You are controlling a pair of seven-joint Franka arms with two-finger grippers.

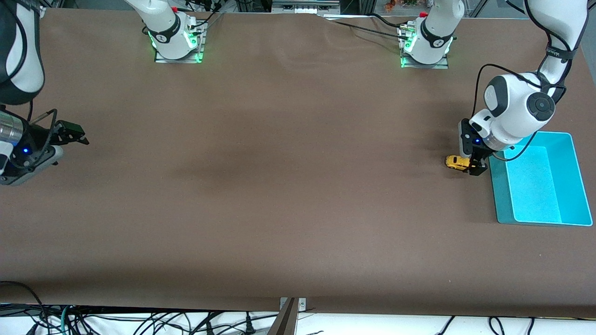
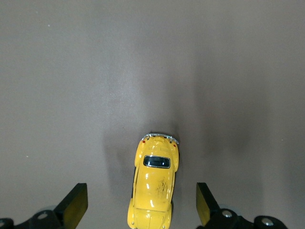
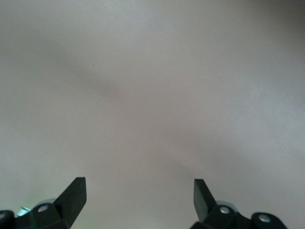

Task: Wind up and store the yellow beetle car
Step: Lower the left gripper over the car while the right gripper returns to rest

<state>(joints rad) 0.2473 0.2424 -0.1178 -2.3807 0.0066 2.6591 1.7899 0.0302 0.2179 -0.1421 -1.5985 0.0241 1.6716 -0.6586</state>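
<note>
Straddling the yellow beetle car [image 2: 153, 188] with its fingers [image 2: 75, 202] spread wide and touching nothing, the left gripper [image 1: 471, 164] hung low over the toy, which sat on the brown table [image 1: 279, 186] just beside the cyan bin [image 1: 575, 181] at the left arm's end. A good grasp probably called for settling lower and pinching the body across its flanks, wheels left free for winding. Moving over the right arm's end, the right gripper [image 1: 74, 132] was released too.

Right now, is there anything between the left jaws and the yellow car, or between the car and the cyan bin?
Nothing visible. The left gripper is open around the yellow beetle car, and only bare table separates it from the cyan bin.
</note>
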